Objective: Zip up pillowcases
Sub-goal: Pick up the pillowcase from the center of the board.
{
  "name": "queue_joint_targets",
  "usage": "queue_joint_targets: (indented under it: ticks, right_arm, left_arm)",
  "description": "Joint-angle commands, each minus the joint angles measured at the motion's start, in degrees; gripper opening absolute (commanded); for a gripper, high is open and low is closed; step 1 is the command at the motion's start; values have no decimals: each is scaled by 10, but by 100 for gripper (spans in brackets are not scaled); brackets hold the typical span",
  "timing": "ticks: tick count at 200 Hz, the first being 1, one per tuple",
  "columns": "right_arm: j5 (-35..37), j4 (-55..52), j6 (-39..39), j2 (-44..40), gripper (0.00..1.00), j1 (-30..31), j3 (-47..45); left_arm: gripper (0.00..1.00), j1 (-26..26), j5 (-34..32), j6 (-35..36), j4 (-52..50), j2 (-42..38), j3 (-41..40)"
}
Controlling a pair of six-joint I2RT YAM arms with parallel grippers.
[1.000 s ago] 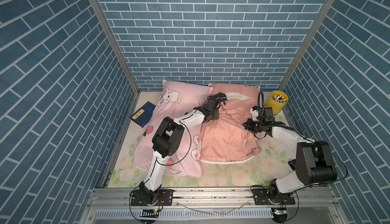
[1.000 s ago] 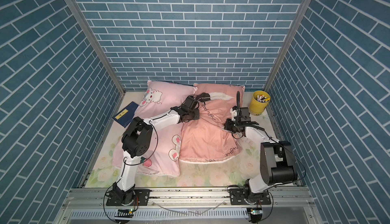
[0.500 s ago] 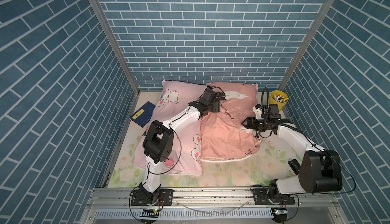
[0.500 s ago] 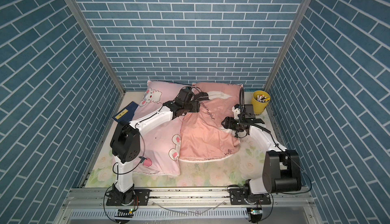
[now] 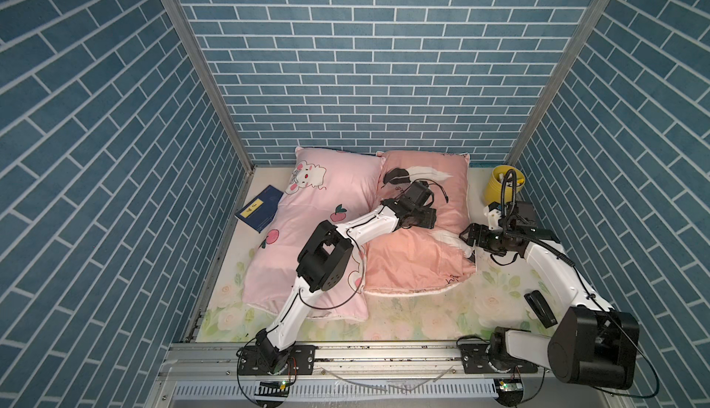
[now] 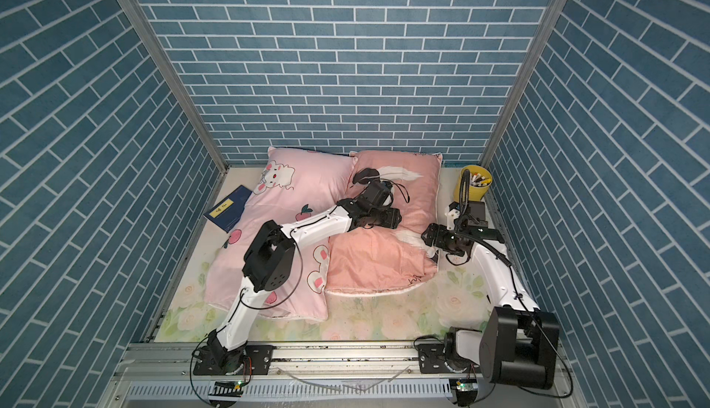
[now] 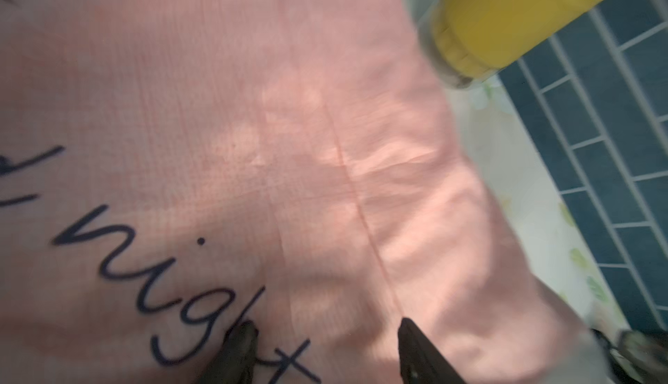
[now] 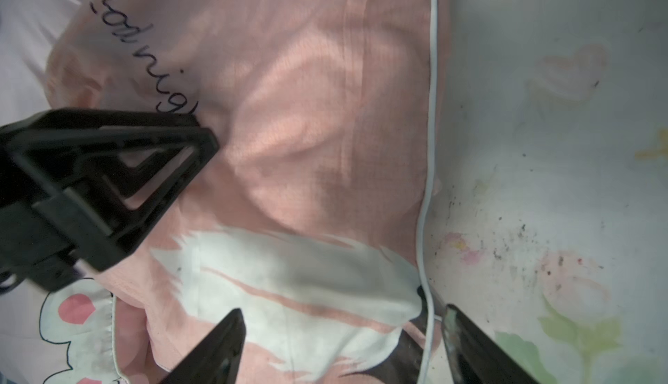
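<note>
Two pillowcases lie side by side in both top views: a pale pink one with a bunny point(image 5: 326, 210) point(image 6: 296, 210) and a salmon one with feathers point(image 5: 415, 267) point(image 6: 376, 264). My left gripper point(image 5: 426, 218) point(image 6: 392, 218) hovers over the middle of the salmon pillowcase. In the left wrist view it point(image 7: 327, 326) is open over the "night" script, beside a straight seam point(image 7: 361, 205), holding nothing. My right gripper point(image 5: 466, 235) point(image 6: 427, 235) sits at the salmon pillowcase's right edge. In the right wrist view it point(image 8: 342, 311) is open, straddling the white feather point(image 8: 289, 273) and the piped edge point(image 8: 430, 147).
A yellow cup of pens point(image 5: 503, 187) stands at the back right corner, close to the right arm. A blue book point(image 5: 261, 208) lies left of the bunny pillow. A small black object point(image 5: 539, 308) rests on the floral sheet point(image 5: 415, 321). Blue brick walls close in three sides.
Both grippers have gone from shut to open. The left gripper has shifted rightward and nearer over the salmon pillowcase; the right gripper has drawn back slightly to its right edge.
</note>
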Motion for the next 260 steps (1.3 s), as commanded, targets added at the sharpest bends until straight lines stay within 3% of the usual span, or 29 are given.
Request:
queue_joint_targets:
  ticks: [1,55,96,135,189,260]
  right_arm:
    - [-32,24,-31,21,85,-5,-22]
    - [-137,150,-55,95,85,-15,-62]
    - [-166,216,3,101,85,-13,-101]
    - [-161,42,45,80,85,-10,-42]
    - [-197,-14,115,-65,85,19,-114]
    - [-218,-52,192,-162,85,83,-135]
  left_arm:
    - [63,24,4,-9,-38,28,40]
    - [60,64,-6,-22,-48,69,75]
    - [59,70,-12,-19,-64,96,106]
    - [59,82,-10,-20,-72,106,125]
    - [58,100,-2,-29,-98,145,191]
    - [57,120,5,-46,-116,181,235]
